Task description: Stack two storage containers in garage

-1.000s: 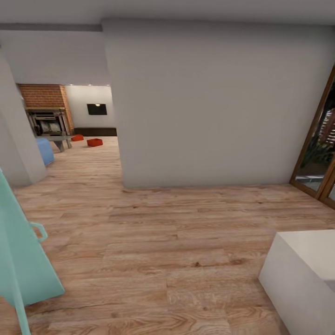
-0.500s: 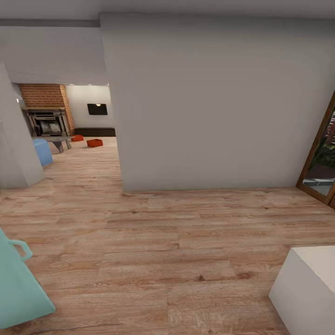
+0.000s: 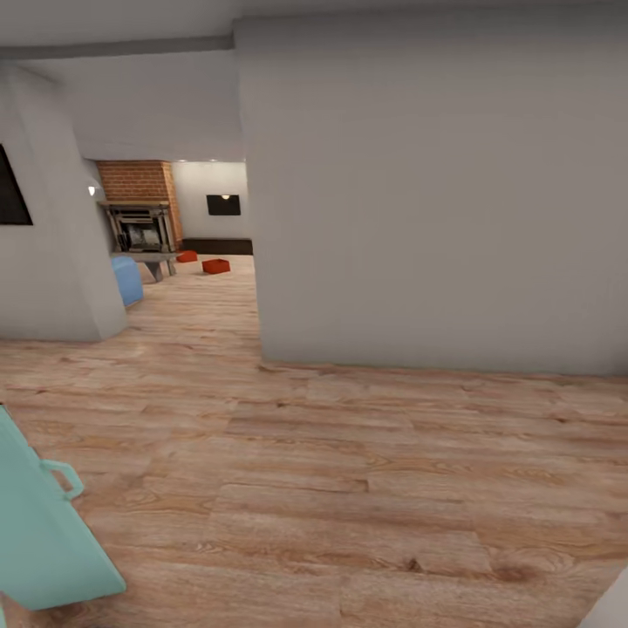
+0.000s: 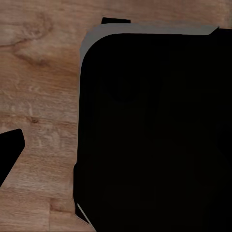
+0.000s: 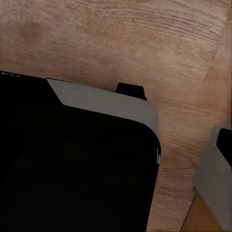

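Observation:
Far down the hallway, in the living room, the two storage containers rest on the light wood planks: one orange-red tub (image 3: 216,266) in the open and the other (image 3: 187,256) closer to the red-brick fireplace (image 3: 139,181). They are small and distant in the head view. In the left wrist view a black finger tip (image 4: 9,147) juts over the wood floor beside the robot's black body (image 4: 154,130). The right wrist view has a dark edge (image 5: 224,140) next to the black body (image 5: 72,169). Neither wrist view reveals how the jaws stand.
A big white wall block (image 3: 436,201) fills the middle and right; the passage runs along its left side. A white pillar (image 3: 61,262) and blue sofa (image 3: 127,279) flank that passage. A teal object with a handle (image 3: 44,532) stands at lower left. A black wall screen (image 3: 224,205) hangs above a dark low cabinet (image 3: 218,247).
The whole head view has swung left: the wall corner and the passage slid rightward, and the glass door left the picture. The white block at lower right is nearly gone.

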You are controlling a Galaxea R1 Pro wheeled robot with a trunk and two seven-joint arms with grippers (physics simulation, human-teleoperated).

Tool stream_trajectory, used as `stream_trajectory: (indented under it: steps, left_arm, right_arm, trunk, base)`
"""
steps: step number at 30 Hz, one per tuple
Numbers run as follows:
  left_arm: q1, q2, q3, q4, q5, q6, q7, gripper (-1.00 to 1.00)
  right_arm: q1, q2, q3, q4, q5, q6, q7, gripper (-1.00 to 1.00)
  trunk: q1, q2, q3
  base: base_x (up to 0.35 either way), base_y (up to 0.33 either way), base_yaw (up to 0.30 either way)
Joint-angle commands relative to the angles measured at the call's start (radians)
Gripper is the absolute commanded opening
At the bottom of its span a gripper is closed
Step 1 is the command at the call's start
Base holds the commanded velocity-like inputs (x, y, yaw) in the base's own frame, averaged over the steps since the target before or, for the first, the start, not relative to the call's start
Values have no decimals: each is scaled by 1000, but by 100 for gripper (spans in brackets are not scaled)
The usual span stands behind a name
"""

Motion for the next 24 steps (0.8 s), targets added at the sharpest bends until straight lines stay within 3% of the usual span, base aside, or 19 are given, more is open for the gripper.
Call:
stream_trajectory:
  steps: [1, 8, 24]
  left_arm:
    - [1, 0, 0, -2, 8, -1, 1, 100]
    - [1, 0, 0, -2, 8, -1, 1, 100]
    - [1, 0, 1, -2, 8, -1, 1, 100]
  right_arm:
    - [-1, 1, 8, 3, -8, -5, -1, 100]
    - [-1, -1, 8, 3, -9, -5, -1, 100]
    - [-1, -2, 8, 3, -13, -5, -1, 100]
  trunk:
    - [1, 0, -1]
    - [1, 0, -1]
    - [1, 0, -1]
  base:
    - [323, 0, 275]
    - [323, 0, 204]
    - [323, 0, 10]
